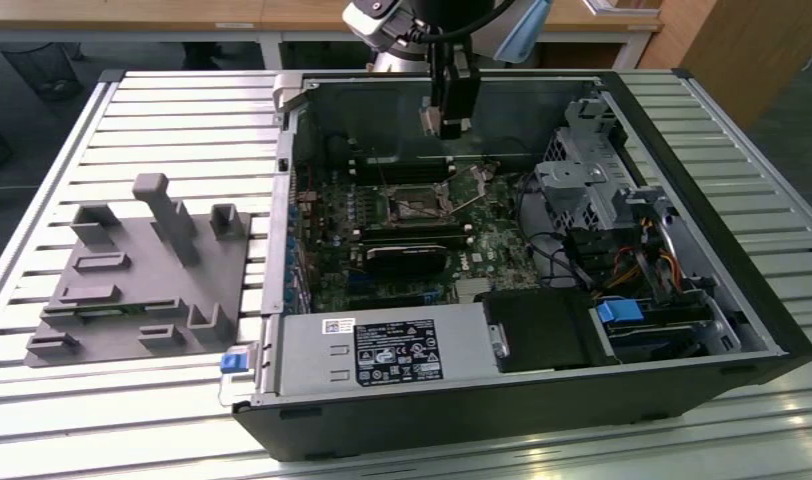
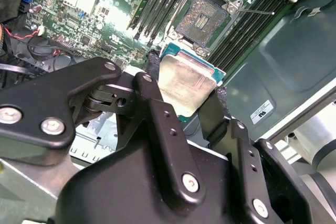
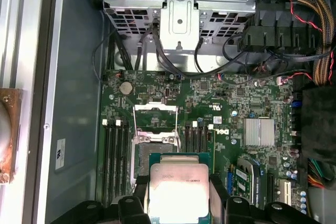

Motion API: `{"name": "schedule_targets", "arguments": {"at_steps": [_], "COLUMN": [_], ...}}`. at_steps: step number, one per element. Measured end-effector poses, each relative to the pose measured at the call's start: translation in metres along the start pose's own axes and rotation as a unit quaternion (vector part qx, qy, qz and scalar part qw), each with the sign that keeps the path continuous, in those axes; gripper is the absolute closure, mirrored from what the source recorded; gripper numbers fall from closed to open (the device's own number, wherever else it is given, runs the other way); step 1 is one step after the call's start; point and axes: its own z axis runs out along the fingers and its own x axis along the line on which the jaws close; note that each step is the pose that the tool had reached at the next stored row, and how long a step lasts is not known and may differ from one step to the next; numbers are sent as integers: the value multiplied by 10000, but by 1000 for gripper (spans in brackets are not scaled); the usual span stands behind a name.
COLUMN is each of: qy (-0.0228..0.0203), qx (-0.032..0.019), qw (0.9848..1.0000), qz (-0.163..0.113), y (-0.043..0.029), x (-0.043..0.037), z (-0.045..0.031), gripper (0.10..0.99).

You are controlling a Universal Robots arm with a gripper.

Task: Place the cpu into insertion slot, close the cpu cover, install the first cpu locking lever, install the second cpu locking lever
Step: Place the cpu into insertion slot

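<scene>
My gripper hangs inside the open computer case, above the motherboard, shut on the cpu. In both wrist views the chip's dull silvery-tan top sits between the black fingers. The insertion slot lies bare below, with a dark centre, a metal rim and nothing in it. In the first wrist view the cpu overlaps the near side of the insertion slot. The cpu cover stands swung open at the socket's far side. A thin locking lever sticks out beside the socket.
Long black memory slots flank the socket. A black block sits on the board nearer the power supply. A metal drive cage with cables fills the case's side at the exterior view's right. A grey fixture lies outside the case.
</scene>
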Motion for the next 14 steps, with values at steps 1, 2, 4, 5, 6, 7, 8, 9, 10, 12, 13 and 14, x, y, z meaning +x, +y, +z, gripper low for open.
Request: {"name": "schedule_targets", "arguments": {"at_steps": [1,2,4,5,6,7,8,9,10,12,13,14], "qy": [0,-1,-2,-2,-2,-3,-3,-4,-4,-5,-5,-6], "qx": [0,0,0,0,0,-1,-1,-1,-1,-1,-1,-1], "qw": [10000,10000,10000,10000,10000,10000,10000,10000,10000,10000,10000,10000], "qz": [5,9,18,22,27,31,35,39,44,53,56,60], "y": [0,0,-1,-1,-1,-1,-1,-1,-1,-1,-1,-1], "x": [0,0,0,0,0,0,0,0,0,0,0,0], "z": [1,3,5,6,7,8,10,11,12,14,14,16], "gripper": [545,545,545,545,545,545,545,545,545,545,545,545]}}
